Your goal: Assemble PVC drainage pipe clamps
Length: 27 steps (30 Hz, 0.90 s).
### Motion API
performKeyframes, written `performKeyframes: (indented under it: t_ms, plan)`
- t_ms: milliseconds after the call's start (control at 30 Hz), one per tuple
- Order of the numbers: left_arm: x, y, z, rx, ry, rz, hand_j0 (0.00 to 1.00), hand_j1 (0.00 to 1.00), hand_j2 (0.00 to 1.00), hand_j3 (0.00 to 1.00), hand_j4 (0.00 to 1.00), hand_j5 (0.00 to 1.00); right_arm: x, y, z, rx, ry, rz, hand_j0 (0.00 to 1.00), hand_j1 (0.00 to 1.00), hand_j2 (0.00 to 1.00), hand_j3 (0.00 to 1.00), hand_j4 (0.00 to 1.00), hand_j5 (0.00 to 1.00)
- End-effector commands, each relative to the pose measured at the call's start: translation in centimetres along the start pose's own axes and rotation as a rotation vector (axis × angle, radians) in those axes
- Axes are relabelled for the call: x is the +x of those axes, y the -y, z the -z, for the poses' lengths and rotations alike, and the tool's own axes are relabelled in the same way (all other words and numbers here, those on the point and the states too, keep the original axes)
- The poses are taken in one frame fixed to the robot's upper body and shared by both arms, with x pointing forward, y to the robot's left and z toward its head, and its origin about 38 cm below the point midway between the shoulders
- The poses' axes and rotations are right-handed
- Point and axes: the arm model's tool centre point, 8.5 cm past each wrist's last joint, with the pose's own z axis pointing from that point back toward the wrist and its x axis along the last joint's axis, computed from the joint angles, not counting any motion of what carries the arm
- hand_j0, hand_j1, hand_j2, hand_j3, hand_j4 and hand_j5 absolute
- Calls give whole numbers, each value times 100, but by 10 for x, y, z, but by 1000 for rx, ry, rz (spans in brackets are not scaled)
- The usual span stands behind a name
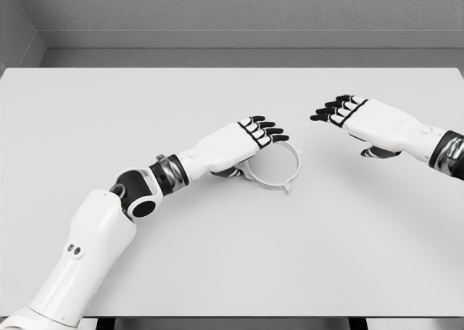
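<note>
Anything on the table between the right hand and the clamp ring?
Nothing: in the head view, only bare table separates the right hand from the clamp ring, which lies under the left hand.

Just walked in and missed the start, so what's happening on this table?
A simulated robot is working on a white pipe clamp ring lying on the table. Its left hand is over the ring's left side with fingers extended, not visibly gripping. The right hand hovers open to the right, apart from the ring.
</note>
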Motion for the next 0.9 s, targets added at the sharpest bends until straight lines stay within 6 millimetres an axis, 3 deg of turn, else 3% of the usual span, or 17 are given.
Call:
performKeyframes:
  t_ms: [0,267,433,533,667,700,767,800,867]
  plan:
    - [0,0,0,5,-1,-7,100,100,100,100,100,100,0,0,-1,0,0,2,100,100,100,100,100,100]
    - [4,1,9,5,13,-18,100,100,100,100,100,100,0,1,-1,-1,4,0,100,100,100,100,100,100]
    - [-5,-15,-9,27,1,26,100,100,100,100,100,100,4,4,0,-5,19,-8,100,100,100,100,100,100]
    - [-37,-48,-61,88,-52,40,100,100,100,100,100,100,7,6,0,-8,27,-15,100,100,100,100,100,100]
    - [-100,-104,-151,222,-233,31,100,100,100,100,100,100,7,6,-1,-8,24,-16,100,100,100,100,100,100]
    - [-103,-100,-164,203,-258,34,100,100,100,100,100,100,6,8,-1,-13,22,-17,100,100,100,100,100,100]
    - [-94,-86,-162,153,-239,43,100,100,100,100,100,100,4,9,-3,-19,16,-17,100,100,100,100,100,100]
    - [-72,-62,-128,84,-166,54,100,100,100,100,100,100,5,9,-3,-16,17,-17,100,100,100,100,100,100]
    - [-29,-38,-63,79,-75,61,100,100,100,100,100,100,5,7,-4,-13,18,-14,100,100,100,100,100,100]
